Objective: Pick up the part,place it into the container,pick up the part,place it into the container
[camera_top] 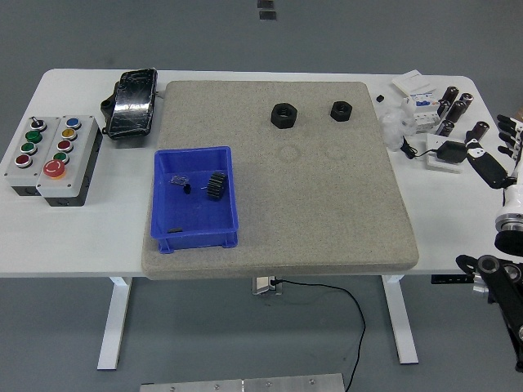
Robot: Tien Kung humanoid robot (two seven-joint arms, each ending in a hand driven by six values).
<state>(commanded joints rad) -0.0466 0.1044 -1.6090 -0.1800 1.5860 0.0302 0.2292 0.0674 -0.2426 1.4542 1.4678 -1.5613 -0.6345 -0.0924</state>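
Blue container [194, 198] holds a black gear [216, 184]; right hand [498, 155] at table's right edge, fingers spread, empty.

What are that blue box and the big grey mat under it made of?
The blue box looks like moulded plastic: even colour, smooth walls with a slight sheen and a thick rim. The mat seems to be dense foam or felt: matte, speckled grey-beige, with rounded corners and faint ring dents. Which of the two, I cannot tell.
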